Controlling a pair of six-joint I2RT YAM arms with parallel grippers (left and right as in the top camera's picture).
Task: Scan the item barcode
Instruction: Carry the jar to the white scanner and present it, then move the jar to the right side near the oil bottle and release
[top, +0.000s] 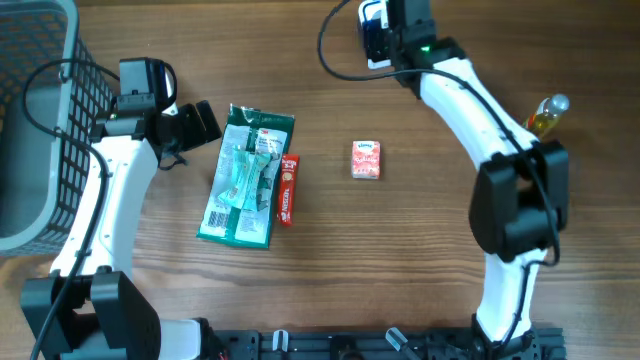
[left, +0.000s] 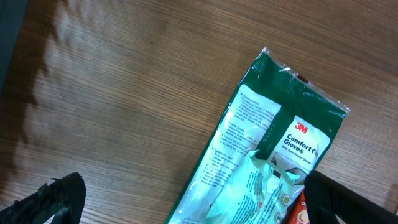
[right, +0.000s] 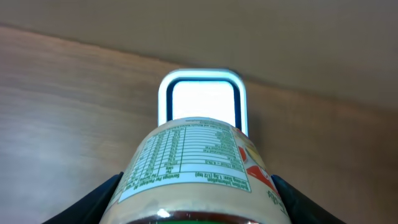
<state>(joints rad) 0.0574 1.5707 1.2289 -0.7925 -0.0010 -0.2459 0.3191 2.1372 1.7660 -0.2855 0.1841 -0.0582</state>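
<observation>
The jar (right: 193, 168) sits clamped in the right gripper (right: 196, 206), its end just before the lit scanner (right: 203, 99) at the table's far edge. No barcode shows, only a nutrition panel facing up. If the code lies on another side, the scan would likely fail, and turning the round jar in the jaws risks a slip. The overhead view hides the jar under the wrist. It does show the left gripper (top: 200, 125) spread wide and empty beside the gloves pack (top: 247, 175).
</observation>
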